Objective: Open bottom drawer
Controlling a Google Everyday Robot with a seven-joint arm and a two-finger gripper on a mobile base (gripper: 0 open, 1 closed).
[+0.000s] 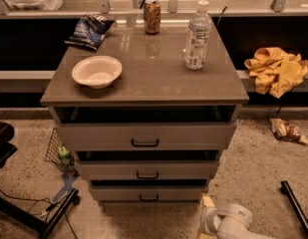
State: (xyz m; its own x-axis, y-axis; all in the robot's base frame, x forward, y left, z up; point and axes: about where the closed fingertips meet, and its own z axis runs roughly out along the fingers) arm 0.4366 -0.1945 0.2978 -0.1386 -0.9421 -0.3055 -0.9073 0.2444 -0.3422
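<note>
The bottom drawer (148, 192) is the lowest and slimmest of three grey fronts on the cabinet, with a small black bar handle (149, 197). A dark gap shows above its front. My gripper (208, 201) sits low at the bottom right, just right of the drawer's right end and close to the floor. It is not touching the handle. The white arm (228, 223) behind it runs off the bottom edge.
On the cabinet top (143, 78) stand a white bowl (96, 71), a chip bag (88, 30), a can (152, 16) and a water bottle (197, 36). A yellow cloth (278, 69) lies right. A wire basket (59, 151) and dark cart legs (39, 215) sit left.
</note>
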